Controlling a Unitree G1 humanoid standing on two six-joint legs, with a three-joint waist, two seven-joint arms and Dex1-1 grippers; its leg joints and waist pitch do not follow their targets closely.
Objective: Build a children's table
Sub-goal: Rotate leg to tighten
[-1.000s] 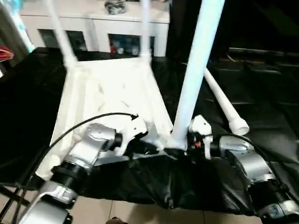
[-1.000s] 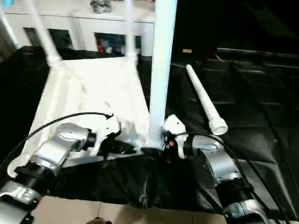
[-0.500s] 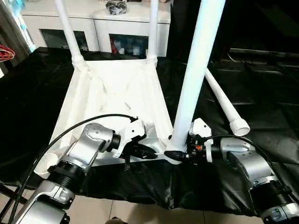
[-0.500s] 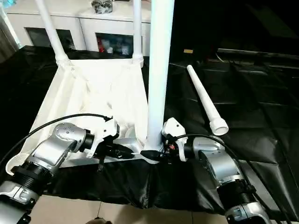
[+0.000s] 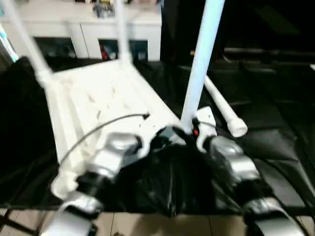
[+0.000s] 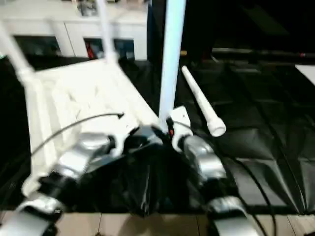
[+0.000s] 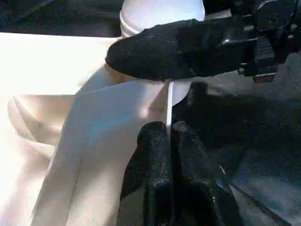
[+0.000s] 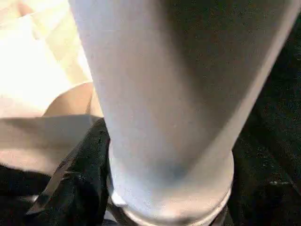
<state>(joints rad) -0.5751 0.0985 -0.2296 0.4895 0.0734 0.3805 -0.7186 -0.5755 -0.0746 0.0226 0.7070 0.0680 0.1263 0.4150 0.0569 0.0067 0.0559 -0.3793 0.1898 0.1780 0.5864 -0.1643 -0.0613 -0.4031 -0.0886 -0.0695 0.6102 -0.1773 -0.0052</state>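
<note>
1. The children's table (image 5: pixel 93 93) is seen upside down on the black-covered bench (image 5: pixel 275 123), ribbed underside up, in front of the white cabinet (image 5: pixel 88 29).
2. Two legs (image 5: pixel 120 29) are seen standing in the table's far corner sockets.
3. A third leg (image 5: pixel 199 69) is seen upright at the table's near corner on the robot's right.
4. A fourth leg (image 5: pixel 224 110) is seen lying loose on the bench, just beside that near corner.
5. The right pincer (image 5: pixel 189 132) is clenched around the base of the upright leg; one black finger (image 7: pixel 164 47) is pressed against it.
6. The left pincer (image 7: pixel 169 141) is fully clenched, its tips set at the table's rim just below the same socket, the thin rim grasped between them.
</note>
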